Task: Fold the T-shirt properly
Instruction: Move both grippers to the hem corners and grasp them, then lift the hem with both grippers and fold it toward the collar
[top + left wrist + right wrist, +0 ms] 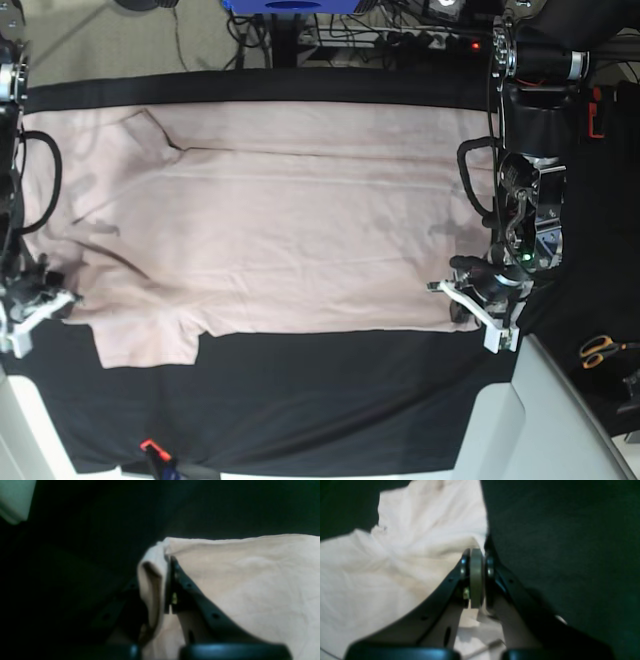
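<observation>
The pale pink T-shirt (290,220) lies spread flat across the black cloth, one short sleeve at the lower left and another at the upper left. At the shirt's lower right corner my left gripper (462,300) is shut; the left wrist view shows this gripper (168,562) pinching a raised fold of the T-shirt (250,580). My right gripper (50,300) is at the shirt's left edge. In the right wrist view that gripper (477,555) is shut, and creases in the T-shirt (395,555) gather toward its tips.
The black cloth (330,400) covers the table under the shirt. Orange-handled scissors (600,350) lie at the far right. A pale grey surface (540,420) is at the bottom right. A small red-tipped object (150,447) sits at the front edge. Cables run along the back.
</observation>
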{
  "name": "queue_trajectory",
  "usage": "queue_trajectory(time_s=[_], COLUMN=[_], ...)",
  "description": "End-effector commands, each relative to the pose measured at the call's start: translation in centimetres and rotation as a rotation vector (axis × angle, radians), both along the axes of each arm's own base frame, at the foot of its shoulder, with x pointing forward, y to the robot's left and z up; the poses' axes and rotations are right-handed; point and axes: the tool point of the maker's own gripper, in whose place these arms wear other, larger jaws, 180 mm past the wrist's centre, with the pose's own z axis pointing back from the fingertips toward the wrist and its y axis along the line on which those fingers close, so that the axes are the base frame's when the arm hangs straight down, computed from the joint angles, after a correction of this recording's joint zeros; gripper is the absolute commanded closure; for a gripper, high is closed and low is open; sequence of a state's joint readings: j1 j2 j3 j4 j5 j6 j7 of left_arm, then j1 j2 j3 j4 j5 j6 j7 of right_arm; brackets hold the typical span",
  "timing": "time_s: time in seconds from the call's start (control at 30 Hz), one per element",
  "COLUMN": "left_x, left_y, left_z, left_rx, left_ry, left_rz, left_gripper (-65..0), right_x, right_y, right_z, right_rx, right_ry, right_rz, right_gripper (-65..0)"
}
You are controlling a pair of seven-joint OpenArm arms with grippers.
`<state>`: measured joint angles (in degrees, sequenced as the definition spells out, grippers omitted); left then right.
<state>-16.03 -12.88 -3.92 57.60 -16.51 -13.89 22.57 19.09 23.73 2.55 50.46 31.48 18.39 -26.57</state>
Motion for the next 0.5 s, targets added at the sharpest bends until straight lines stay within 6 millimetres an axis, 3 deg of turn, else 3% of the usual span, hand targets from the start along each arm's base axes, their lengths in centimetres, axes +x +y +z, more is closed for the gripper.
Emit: queue_trajectory(time_s=[0.0, 0.23, 0.47], left_x=[1.5, 1.4, 1.0], left_y=[0.6, 0.6, 0.2], left_z=[2.2, 2.1, 2.8], left_rx=[0.004, 0.004, 0.011], left_ry=[-0.066, -0.064, -0.09], left_rz=[0.004, 0.004, -0.011], left_gripper=[0.0, 0.0, 0.0], right_x=[2.1, 2.9, 2.7], right_y=[-0.2, 1.5, 0.3], right_z=[2.6, 2.3, 1.0], right_rx=[-0.012, -0.055, -0.048], right_ry=[-0.079, -0.117, -0.076], right_rz=[0.013, 0.08, 0.042], right_gripper=[-0.6, -0.6, -0.5])
